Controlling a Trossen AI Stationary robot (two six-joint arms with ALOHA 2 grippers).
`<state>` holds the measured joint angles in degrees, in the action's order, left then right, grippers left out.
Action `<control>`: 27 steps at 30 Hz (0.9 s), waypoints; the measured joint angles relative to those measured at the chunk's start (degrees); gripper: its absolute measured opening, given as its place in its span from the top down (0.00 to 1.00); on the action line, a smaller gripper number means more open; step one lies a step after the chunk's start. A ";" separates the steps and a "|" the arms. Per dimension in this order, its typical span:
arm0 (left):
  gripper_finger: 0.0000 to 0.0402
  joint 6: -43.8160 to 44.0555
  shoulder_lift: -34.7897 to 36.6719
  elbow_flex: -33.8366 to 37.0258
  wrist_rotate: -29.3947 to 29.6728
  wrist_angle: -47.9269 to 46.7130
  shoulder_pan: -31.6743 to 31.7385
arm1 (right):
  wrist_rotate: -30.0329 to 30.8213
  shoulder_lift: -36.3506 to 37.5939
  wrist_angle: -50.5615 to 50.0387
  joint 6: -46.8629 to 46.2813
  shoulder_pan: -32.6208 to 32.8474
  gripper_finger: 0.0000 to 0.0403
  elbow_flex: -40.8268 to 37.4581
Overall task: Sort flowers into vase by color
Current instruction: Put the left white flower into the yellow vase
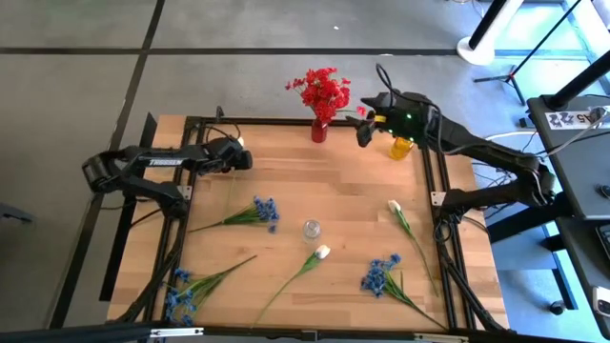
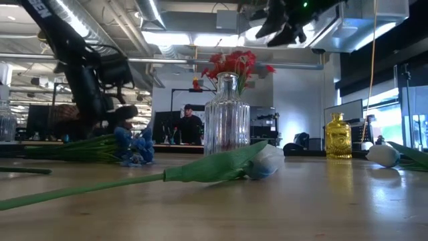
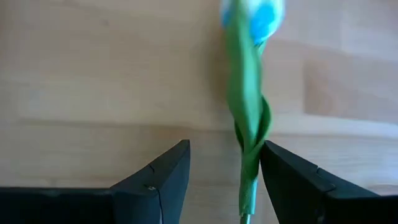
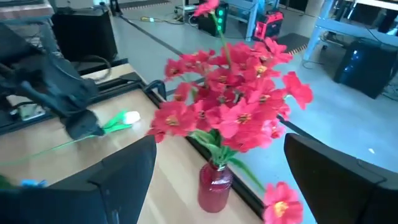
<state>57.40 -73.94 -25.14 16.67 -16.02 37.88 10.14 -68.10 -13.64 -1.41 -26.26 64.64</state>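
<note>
A white flower (image 3: 247, 93) lies on the table near the far left; its bud (image 4: 129, 117) points toward the table's far edge. My left gripper (image 3: 225, 149) is open and low over it, a finger on each side of the green stem. My right gripper (image 1: 365, 129) is open and held high beside the red vase (image 1: 318, 131), which is full of red flowers (image 4: 230, 106). A clear vase (image 1: 312, 229) stands mid-table and a yellow vase (image 1: 400, 147) at the far right. More white flowers (image 1: 319, 253) and blue flowers (image 1: 259, 213) lie flat on the wood. My left gripper's fingers point steeply down and lie across the white flower's stem (image 3: 249, 186), a little below the bud. One finger (image 3: 280, 174) is right beside the stem, and I cannot tell whether it touches. The flower lies on the table.
Blue flowers lie near the front left (image 1: 181, 291) and front right (image 1: 381, 276), and a white flower (image 1: 396, 210) lies at the right. A black frame (image 1: 286, 121) runs along the table's edges. In the low view a person stands in the room beyond the table.
</note>
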 joint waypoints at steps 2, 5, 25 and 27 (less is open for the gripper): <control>0.57 1.25 -2.39 -0.09 0.93 1.55 -0.57 | 0.79 1.14 -0.97 -0.09 1.40 0.12 0.01; 0.66 2.32 -4.54 -0.12 2.50 4.16 -2.33 | 0.91 2.24 -2.23 -0.26 3.59 0.12 0.02; 0.96 -17.26 7.32 -12.89 4.53 34.23 -39.65 | 3.98 -1.27 -3.75 -19.85 30.33 0.12 0.02; 0.96 -21.39 6.56 -15.45 5.95 35.69 -42.87 | 4.90 -3.41 0.99 -20.72 32.04 0.12 0.02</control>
<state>36.01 -67.38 -40.59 22.62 19.67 -4.98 15.03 -71.51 -12.65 -22.13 5.79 64.66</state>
